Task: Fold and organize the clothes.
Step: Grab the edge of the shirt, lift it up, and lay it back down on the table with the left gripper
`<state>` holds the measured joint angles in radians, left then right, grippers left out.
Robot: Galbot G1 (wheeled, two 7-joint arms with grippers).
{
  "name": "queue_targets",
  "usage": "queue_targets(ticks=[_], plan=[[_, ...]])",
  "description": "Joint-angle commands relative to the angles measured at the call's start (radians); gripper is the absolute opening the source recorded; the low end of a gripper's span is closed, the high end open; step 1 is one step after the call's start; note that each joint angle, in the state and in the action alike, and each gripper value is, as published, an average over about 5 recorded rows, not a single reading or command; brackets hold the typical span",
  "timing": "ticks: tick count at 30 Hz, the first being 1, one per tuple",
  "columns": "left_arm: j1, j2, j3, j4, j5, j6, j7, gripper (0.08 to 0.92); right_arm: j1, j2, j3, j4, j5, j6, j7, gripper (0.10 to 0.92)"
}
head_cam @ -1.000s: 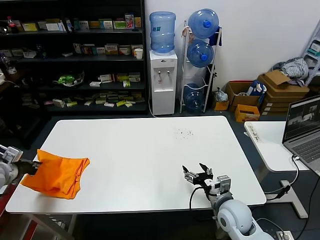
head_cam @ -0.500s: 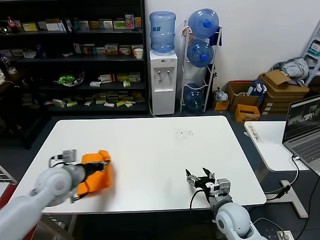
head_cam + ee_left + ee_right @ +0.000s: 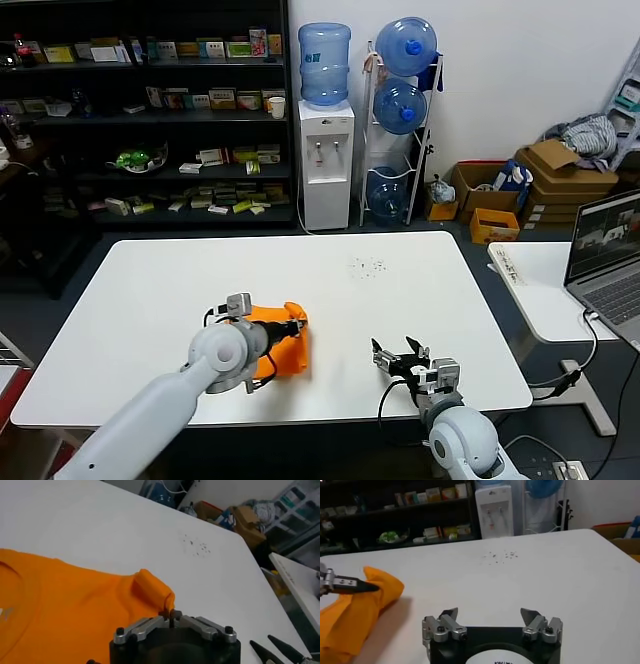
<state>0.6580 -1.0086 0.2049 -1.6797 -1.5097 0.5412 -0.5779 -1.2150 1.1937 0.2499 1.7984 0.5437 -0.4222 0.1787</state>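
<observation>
The clothes are one bright orange T-shirt (image 3: 283,350), bunched on the white table (image 3: 400,290) near its front middle. My left gripper (image 3: 295,325) is shut on a raised fold at the shirt's right end. In the left wrist view the closed fingertips (image 3: 170,614) pinch that orange fold, and the rest of the T-shirt (image 3: 70,605) spreads away flat, its collar seam showing. My right gripper (image 3: 400,355) stands open near the table's front edge, right of the shirt and apart from it. In the right wrist view the right gripper (image 3: 492,615) holds nothing, and the T-shirt (image 3: 360,612) lies off to one side.
Small dark specks (image 3: 370,266) dot the table's far right part. A side table with a laptop (image 3: 605,255) stands to the right. Shelves (image 3: 150,110), a water dispenser (image 3: 326,160) and cardboard boxes (image 3: 560,175) lie beyond the table.
My left arm has swept to the right, dragging the orange T-shirt from the table's left edge to the front middle. The right gripper has stayed where it was, open.
</observation>
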Motion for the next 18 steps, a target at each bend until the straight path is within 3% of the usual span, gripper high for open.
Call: queue_targets(ticks=[1, 13, 18], plan=[[-0.059, -0.136, 0.077, 0.070, 0.041, -0.008, -0.047, 0.104, -0.002, 0.012, -0.002, -0.001, -0.006, 0.000, 0.003, 0.823], [-0.058, -0.148, 0.070, 0.072, 0.057, 0.001, -0.026, 0.105, -0.009, -0.002, 0.018, 0.018, -0.015, 0.051, -0.037, 0.823], [0.018, -0.116, 0.001, -0.039, 0.121, 0.000, 0.021, 0.204, -0.021, -0.019, 0.063, 0.025, -0.038, 0.168, -0.134, 0.823]])
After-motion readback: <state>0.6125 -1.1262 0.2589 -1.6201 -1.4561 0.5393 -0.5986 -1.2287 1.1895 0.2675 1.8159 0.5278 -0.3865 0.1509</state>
